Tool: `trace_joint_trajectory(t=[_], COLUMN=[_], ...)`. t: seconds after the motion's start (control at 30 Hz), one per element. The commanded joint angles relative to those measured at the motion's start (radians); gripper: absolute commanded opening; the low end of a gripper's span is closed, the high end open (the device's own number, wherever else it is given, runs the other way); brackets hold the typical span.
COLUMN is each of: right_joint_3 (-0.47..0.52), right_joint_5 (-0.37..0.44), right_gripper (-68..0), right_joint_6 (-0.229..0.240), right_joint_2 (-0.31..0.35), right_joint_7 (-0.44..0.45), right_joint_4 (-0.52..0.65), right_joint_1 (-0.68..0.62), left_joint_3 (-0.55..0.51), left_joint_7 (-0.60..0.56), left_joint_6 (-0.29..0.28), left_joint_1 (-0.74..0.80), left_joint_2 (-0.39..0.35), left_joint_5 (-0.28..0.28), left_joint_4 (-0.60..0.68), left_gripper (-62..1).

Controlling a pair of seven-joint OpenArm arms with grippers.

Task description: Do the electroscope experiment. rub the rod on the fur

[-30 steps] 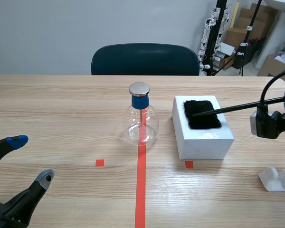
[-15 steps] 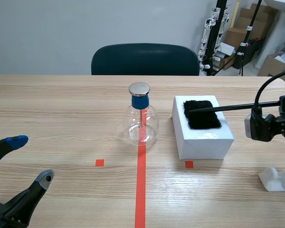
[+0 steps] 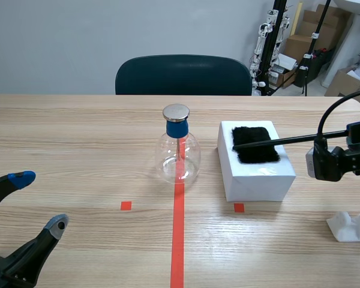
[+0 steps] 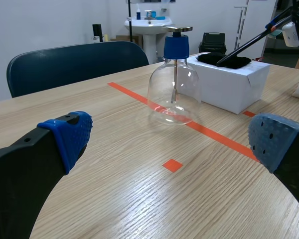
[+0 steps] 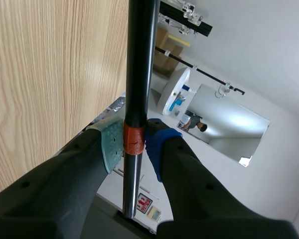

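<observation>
R gripper [image 5: 134, 143] clamps rod [image 5: 140, 69]; rod tip on fur [image 3: 255, 147].
Only R wrist view shows pads [image 5: 109, 144] pinching rod's orange band; scene view shows tip lying on fur atop box [image 3: 258, 180]. Flask [image 3: 179, 159] beside box holds thin stem [image 4: 175, 79]. L gripper [image 4: 172, 140] spread wide, gripping nothing.

Wooden table [image 3: 78, 138] bears flask [image 3: 179, 157], white box [image 3: 258, 178], white stand [image 3: 351, 227].

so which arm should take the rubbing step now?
Right. The right gripper is shut on the rod, whose tip lies on the fur atop the white box. The left gripper is open and empty, far from the box.
</observation>
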Motion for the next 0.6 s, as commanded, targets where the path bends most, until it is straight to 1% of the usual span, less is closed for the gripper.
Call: trace_joint_trajectory(t=[0.0, 0.13, 0.17, 0.23, 0.27, 0.3, 0.43, 0.47, 0.5, 0.57], right_joint_3=[0.008, 0.008, 0.009, 0.009, 0.009, 0.008, 0.008, 0.008, 0.008, 0.008], right_joint_5=[-0.008, -0.006, -0.006, -0.007, -0.007, -0.007, -0.007, -0.007, -0.007, -0.007], right_gripper=[-57.3, -57.3, -57.3, -57.3, -57.3, -57.3, -57.3, -57.3, -57.3, -57.3], right_joint_6=[-0.007, -0.006, -0.006, -0.006, -0.006, -0.006, -0.006, -0.006, -0.006, -0.006], right_joint_2=[0.017, 0.018, 0.018, 0.018, 0.018, 0.017, 0.017, 0.017, 0.017, 0.017], right_joint_7=[-0.054, -0.206, -0.230, -0.245, -0.239, -0.213, -0.060, -0.035, -0.020, -0.024], right_joint_4=[0.003, 0.003, 0.003, 0.003, 0.003, 0.003, 0.003, 0.003, 0.003, 0.003], right_joint_1=[0.018, 0.017, 0.017, 0.017, 0.017, 0.017, 0.017, 0.017, 0.017, 0.017], left_joint_3=[-0.003, -0.003, -0.003, -0.003, -0.003, -0.003, -0.003, -0.003, -0.003, -0.003], left_joint_7=[-0.018, -0.018, -0.018, -0.018, -0.018, -0.018, -0.018, -0.018, -0.018, -0.018], left_joint_6=[-0.002, -0.002, -0.002, -0.002, -0.002, -0.002, -0.002, -0.002, -0.002, -0.002], left_joint_1=[-0.003, -0.003, -0.003, -0.003, -0.003, -0.003, -0.003, -0.003, -0.003, -0.003], left_joint_2=[-0.006, -0.006, -0.006, -0.006, -0.006, -0.006, -0.006, -0.006, -0.006, -0.006], left_joint_5=[-0.007, -0.007, -0.007, -0.007, -0.007, -0.007, -0.007, -0.007, -0.007, -0.007], left_joint_4=[0.009, 0.009, 0.009, 0.009, 0.009, 0.009, 0.009, 0.009, 0.009, 0.009], left_gripper=[1.4, 1.4, 1.4, 1.4, 1.4, 1.4, 1.4, 1.4, 1.4, 1.4])
